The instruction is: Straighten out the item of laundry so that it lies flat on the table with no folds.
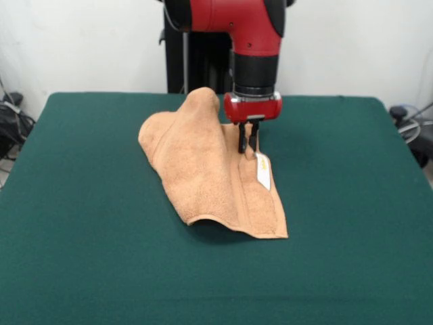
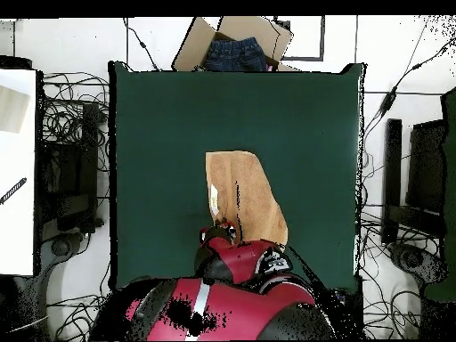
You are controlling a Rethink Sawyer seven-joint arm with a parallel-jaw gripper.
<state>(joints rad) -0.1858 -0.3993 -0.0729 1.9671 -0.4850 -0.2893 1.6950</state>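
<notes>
The peach terry towel [image 1: 210, 176] lies near the middle of the green table [image 1: 95, 244], crumpled. Its far part bulges up in a hump beside the arm, and its near edge curls off the cloth. A small white tag [image 1: 262, 172] sits on its right edge. My gripper [image 1: 247, 147] points straight down at that right edge just behind the tag, its two black fingers close together on the towel's edge. In the overhead view the towel [image 2: 248, 191] shows as a narrow folded shape with the gripper [image 2: 223, 224] at its lower left end.
Green table [image 2: 160, 134] spreads wide on all sides of the towel. A cardboard box with blue jeans [image 2: 235, 50] sits beyond the table's far edge in the overhead view. Cables and stands [image 2: 67, 169] line both sides.
</notes>
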